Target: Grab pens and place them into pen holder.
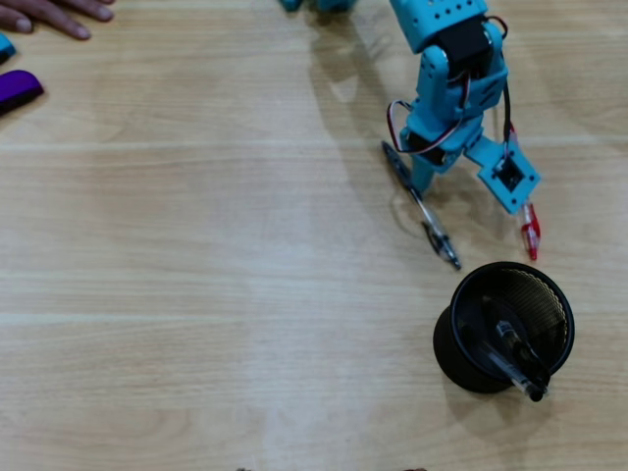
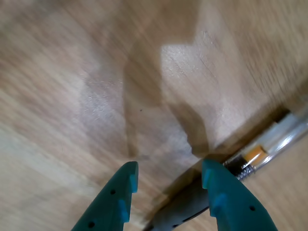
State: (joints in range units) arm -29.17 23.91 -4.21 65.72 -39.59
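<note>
Two teal fingers fill the bottom of your wrist view, the gripper (image 2: 168, 180) standing open with a pen's dark grip between the jaws and nothing held. The grey-and-clear pen (image 2: 250, 161) lies just behind the right-hand finger (image 2: 226, 197) in that view, across the gap rather than outside it, its dark grip section running under the fingertip. From above, the same pen (image 1: 420, 204) lies slantwise on the worktop (image 1: 196, 245) beneath the arm (image 1: 451, 88), in the right half and well in from the edges. A red pen (image 1: 530, 234) lies just beside it, toward the right edge, partly covered by the arm's blue bracket. Nearer the bottom edge the pen holder (image 1: 502, 329) stands upright with at least one pen (image 1: 515, 365) already leaning inside; how many it holds you cannot tell. Farthest off, at the top left corner, a hand (image 1: 54, 15) rests on the worktop above a purple object (image 1: 18, 88). The risk, as things stand: close the jaws here and the right finger could nudge the pen and roll it away, because the pen sits off-centre. Carrying it low toward the holder could also clip the rim and tip the cup.
</note>
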